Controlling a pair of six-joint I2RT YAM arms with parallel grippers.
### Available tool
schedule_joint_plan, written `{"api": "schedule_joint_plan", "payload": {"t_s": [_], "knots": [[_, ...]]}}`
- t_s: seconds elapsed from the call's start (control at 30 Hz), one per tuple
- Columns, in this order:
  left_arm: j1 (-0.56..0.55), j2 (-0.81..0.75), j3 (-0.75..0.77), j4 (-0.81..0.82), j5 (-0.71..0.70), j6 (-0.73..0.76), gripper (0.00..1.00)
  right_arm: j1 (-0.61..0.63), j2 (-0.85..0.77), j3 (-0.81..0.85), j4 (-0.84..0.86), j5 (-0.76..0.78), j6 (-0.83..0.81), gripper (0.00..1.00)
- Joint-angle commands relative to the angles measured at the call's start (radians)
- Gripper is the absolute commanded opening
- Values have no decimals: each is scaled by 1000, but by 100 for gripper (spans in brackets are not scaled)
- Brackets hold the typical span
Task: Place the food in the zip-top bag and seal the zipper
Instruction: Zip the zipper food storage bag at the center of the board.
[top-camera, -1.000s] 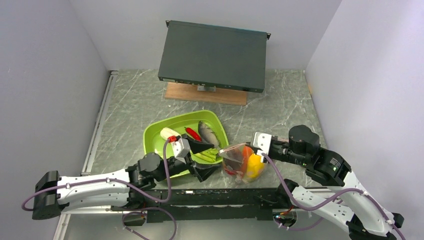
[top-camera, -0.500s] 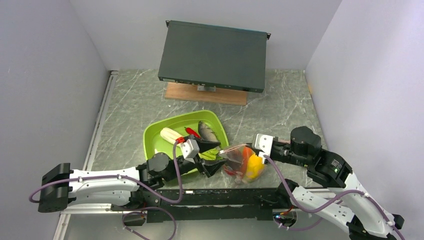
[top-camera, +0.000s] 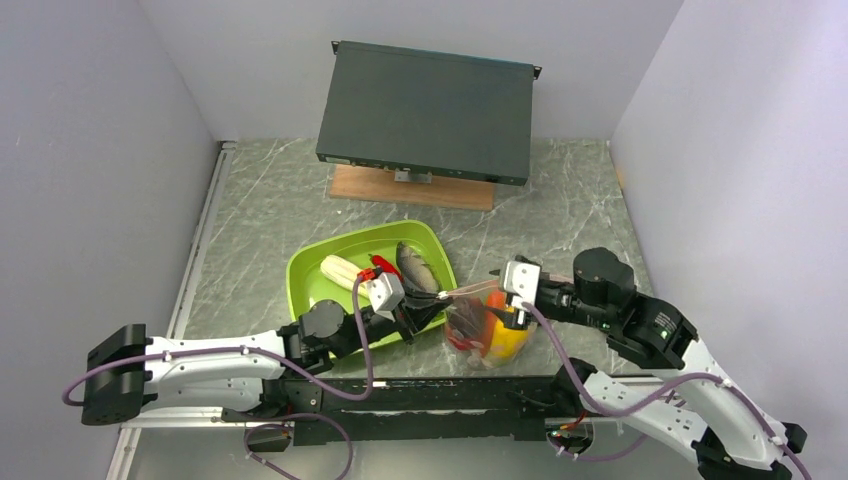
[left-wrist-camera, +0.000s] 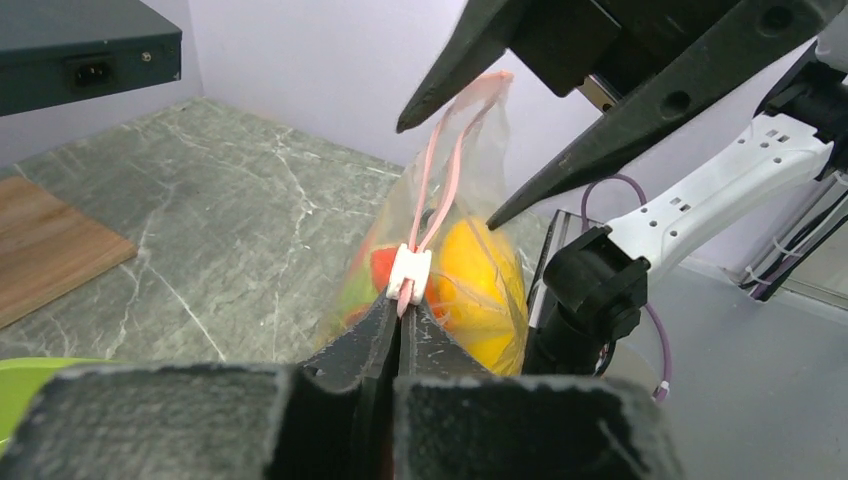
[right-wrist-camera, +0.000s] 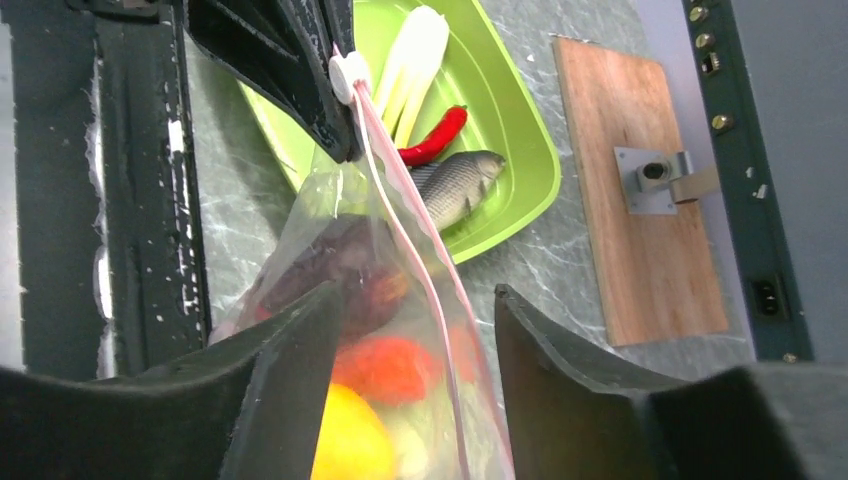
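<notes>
Edged rightward at the rim of the lime-green tray over the last second, closing the left gripper on the zip-top bag; nudged the right arm only slightly. Finds that bag upright on the marbled tabletop, just right of the tray and between the two arms, already holding a yellow fruit, a red tomato and a dark purple bulb. Pinches the pink zipper tight between the left fingers, directly below the white slider tab, probably to anchor that end and keep the limp plastic standing. Shows the two pink strips parting above the tab, so judges the mouth unsealed along most of its length. Holds the right gripper spread wide, straddling the bag's far side with plastic in the gap; cannot confirm any contact from the wrist views, though looks placed to steady or take the far corner. Leaves a grey fish, a red chilli and a pale cabbage lying in the tray, just left of the bag. Suggests unfinished loading; would shut food out by running the tab along now. Risks tipping the bag or spilling the fruit with any hard pull on the strip.
</notes>
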Motion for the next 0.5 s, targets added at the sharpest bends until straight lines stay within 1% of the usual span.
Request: {"api": "schedule_joint_plan", "payload": {"t_s": [0.0, 0.03, 0.07, 0.2, 0.27, 0.3, 0.33, 0.4, 0.47], "knots": [[13, 1, 57, -11, 51, -5, 2, 3, 64, 65, 4, -56, 76, 78], [14, 0, 61, -18, 58, -2, 0, 4, 75, 76, 5, -74, 105, 96], [14, -1, 63, -24, 60, -1, 0, 6, 83, 81, 8, -92, 132, 99], [17, -2, 78, -46, 91, 15, 0, 6, 94, 91, 77, -191, 230, 100], [17, -2, 88, -65, 100, 23, 0, 5, 112, 108, 115, -174, 334, 100], [17, -3, 91, -72, 107, 28, 0, 6, 133, 130, 107, -159, 395, 100], [18, -2, 95, -81, 113, 32, 0, 5, 184, 162, 77, -173, 410, 100], [19, -4, 102, -97, 116, 33, 0, 5, 271, 233, -18, -213, 367, 100], [19, -7, 108, -108, 118, 35, 0, 5, 321, 262, -59, -197, 335, 100]]}}
